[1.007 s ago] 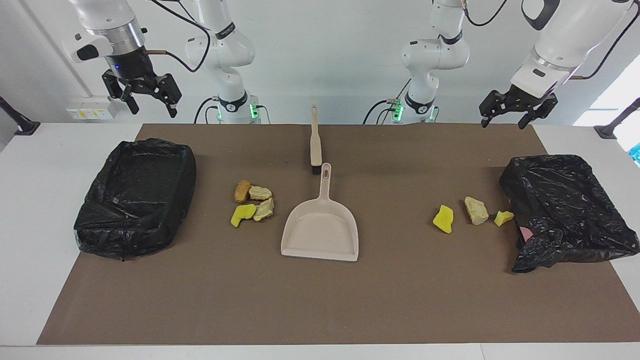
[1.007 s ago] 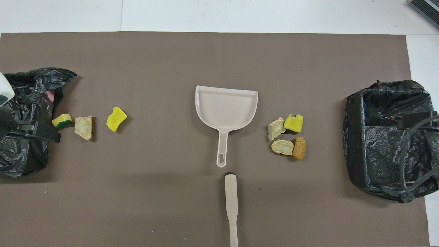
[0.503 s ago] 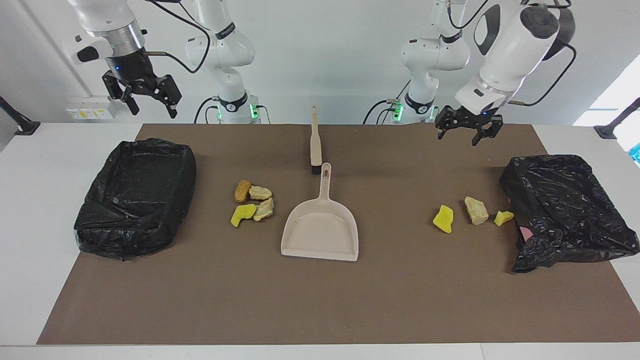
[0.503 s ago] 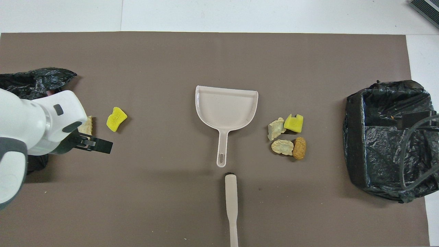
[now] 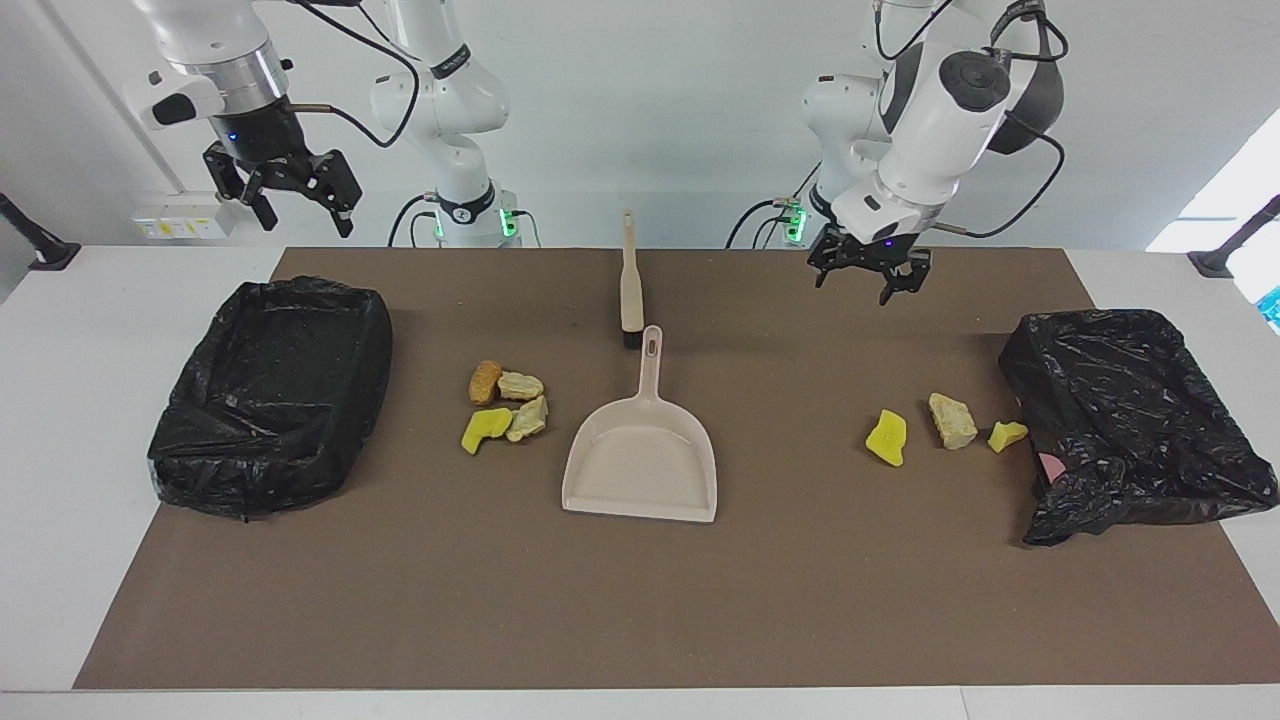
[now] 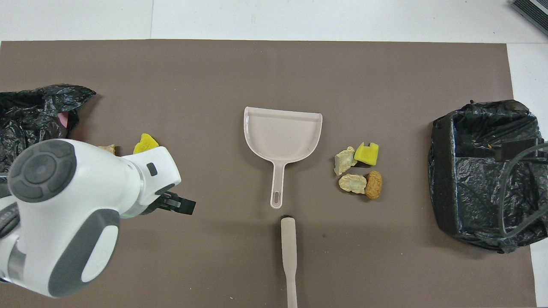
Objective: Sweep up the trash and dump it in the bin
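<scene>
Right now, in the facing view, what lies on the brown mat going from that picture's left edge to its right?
Open black-lined bin → four trash chunks → dustpan → three trash chunks → crumpled black bag.

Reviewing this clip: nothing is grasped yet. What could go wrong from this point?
1. The brush lies end to end with the dustpan handle, so the left gripper, open above the mat, may nudge the pan when grasping it.
2. Trash sits in two groups, four pieces and three pieces; sweeping could scatter them.
3. The collapsed bin offers a poor opening.
</scene>
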You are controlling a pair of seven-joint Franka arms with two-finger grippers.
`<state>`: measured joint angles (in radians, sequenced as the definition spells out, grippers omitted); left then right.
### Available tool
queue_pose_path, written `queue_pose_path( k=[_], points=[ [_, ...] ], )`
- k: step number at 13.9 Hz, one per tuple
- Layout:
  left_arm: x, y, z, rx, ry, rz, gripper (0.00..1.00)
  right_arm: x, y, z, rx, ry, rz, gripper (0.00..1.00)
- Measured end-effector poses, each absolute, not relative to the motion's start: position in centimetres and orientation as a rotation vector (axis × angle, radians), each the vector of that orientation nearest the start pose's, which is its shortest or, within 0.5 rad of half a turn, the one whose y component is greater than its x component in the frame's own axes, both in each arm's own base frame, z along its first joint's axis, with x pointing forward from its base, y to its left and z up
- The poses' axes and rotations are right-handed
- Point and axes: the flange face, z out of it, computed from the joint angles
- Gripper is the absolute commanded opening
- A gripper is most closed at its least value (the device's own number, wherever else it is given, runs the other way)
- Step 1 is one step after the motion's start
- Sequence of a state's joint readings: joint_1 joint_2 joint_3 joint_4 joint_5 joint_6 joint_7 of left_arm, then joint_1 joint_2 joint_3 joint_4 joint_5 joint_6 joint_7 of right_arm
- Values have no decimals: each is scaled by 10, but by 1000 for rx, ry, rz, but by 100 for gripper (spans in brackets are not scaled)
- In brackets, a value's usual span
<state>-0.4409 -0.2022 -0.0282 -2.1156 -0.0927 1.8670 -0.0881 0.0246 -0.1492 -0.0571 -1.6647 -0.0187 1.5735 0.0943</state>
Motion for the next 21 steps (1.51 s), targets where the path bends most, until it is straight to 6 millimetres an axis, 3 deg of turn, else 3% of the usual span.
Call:
queue_pose_path(
  k=[3, 5, 8, 13, 16, 21],
  points=[
    [397, -270, 503, -3162, 516, 98, 100, 507, -27, 659, -3141, 217, -89, 100],
    [373, -302, 494, -3162, 498, 95, 100, 507, -29, 658, -3140, 224, -86, 100],
    [333, -348, 470, -3160, 494, 89, 100, 506, -29, 656, -3140, 224, -75, 100],
    [280, -427, 406, -3181, 430, 64, 100, 506, -29, 654, -3140, 224, -71, 100],
    [257, -450, 381, -3170, 438, 76, 100, 506, -29, 654, -3140, 224, -71, 100],
    [213, -469, 355, -3160, 387, 92, 100, 506, -29, 654, -3140, 224, -69, 100]
  ],
)
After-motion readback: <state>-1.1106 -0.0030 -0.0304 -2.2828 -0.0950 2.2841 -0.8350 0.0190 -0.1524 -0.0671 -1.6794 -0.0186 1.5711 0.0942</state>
